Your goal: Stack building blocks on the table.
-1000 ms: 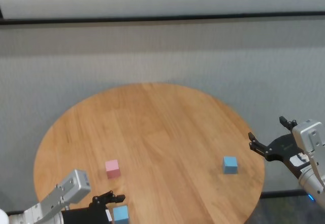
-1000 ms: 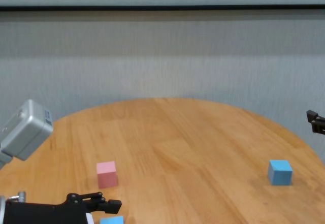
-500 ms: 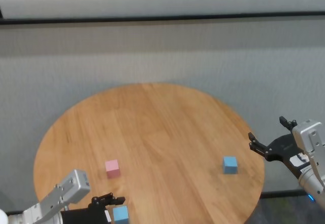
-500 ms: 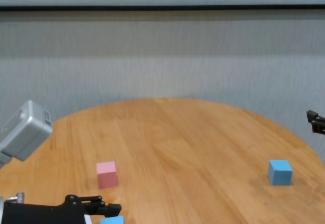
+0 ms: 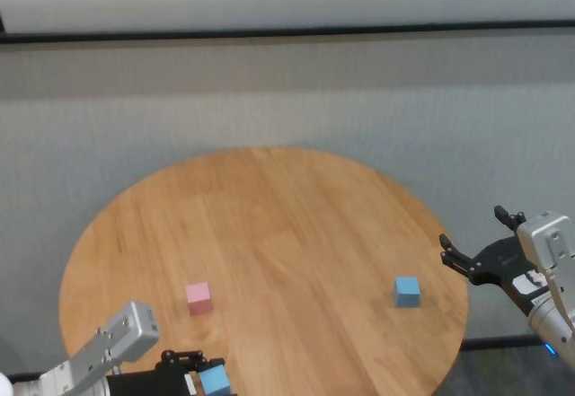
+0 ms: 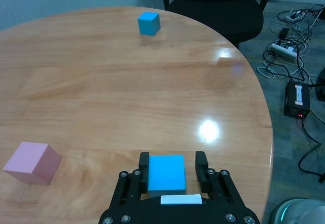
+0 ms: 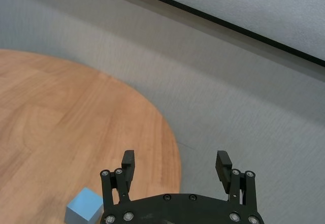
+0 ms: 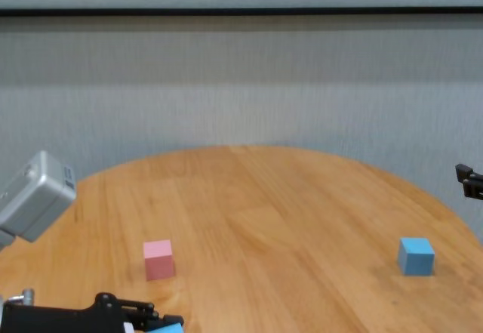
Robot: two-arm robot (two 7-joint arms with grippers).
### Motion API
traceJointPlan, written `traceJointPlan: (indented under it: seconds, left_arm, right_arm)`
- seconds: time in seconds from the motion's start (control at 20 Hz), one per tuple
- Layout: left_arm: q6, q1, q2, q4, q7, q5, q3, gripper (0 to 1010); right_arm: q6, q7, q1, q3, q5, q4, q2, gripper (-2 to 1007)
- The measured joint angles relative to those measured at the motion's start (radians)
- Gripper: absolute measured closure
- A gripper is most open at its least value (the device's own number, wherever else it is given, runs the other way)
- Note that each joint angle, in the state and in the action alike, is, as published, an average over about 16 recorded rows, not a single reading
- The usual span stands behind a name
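Three building blocks lie apart on the round wooden table (image 5: 269, 216). A light blue block (image 6: 166, 173) sits at the near left edge, between the fingers of my left gripper (image 6: 172, 158). One finger touches it and a thin gap shows at the other. The head view shows the same gripper (image 5: 202, 374) and block (image 5: 214, 380) at the bottom edge. The pink block (image 5: 199, 297) (image 6: 31, 162) rests just beyond it. A second light blue block (image 5: 407, 291) (image 7: 85, 208) lies at the right. My right gripper (image 5: 471, 227) (image 7: 175, 156) hangs open and empty off the table's right edge.
A grey wall rises behind the table. A black office chair (image 6: 213, 5) stands past the table's right side. Cables and a power brick (image 6: 297, 97) lie on the floor there.
My left gripper has stayed around the near blue block and its jaws have narrowed on it. The right arm and the other two blocks have not moved.
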Motion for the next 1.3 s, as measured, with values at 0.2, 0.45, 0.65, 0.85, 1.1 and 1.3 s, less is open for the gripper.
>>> traceJointPlan:
  seconds: [0.2,0.45,0.65,0.85,1.1,1.3]
  left_arm:
    - [0.013,0.009,0.004,-0.016,0.024,0.001,-0.009,498]
    - [0.036,0.021,0.0,-0.055,0.082,0.005,-0.034,579]
    - [0.054,0.023,-0.016,-0.094,0.134,0.015,-0.056,605]
    - [0.074,0.009,-0.046,-0.124,0.174,0.036,-0.067,606]
    - [0.092,-0.033,-0.104,-0.124,0.203,0.076,-0.057,606]
    - [0.107,-0.08,-0.157,-0.084,0.209,0.109,-0.036,606]
  right_arm:
    - [0.0,0.0,0.0,0.0,0.0,0.0,0.0,1]
    - [0.0,0.0,0.0,0.0,0.0,0.0,0.0,1]
    - [0.0,0.0,0.0,0.0,0.0,0.0,0.0,0]
    - [0.0,0.0,0.0,0.0,0.0,0.0,0.0,0]
    - [0.0,0.0,0.0,0.0,0.0,0.0,0.0,0]
    - [0.0,0.0,0.0,0.0,0.0,0.0,0.0,0]
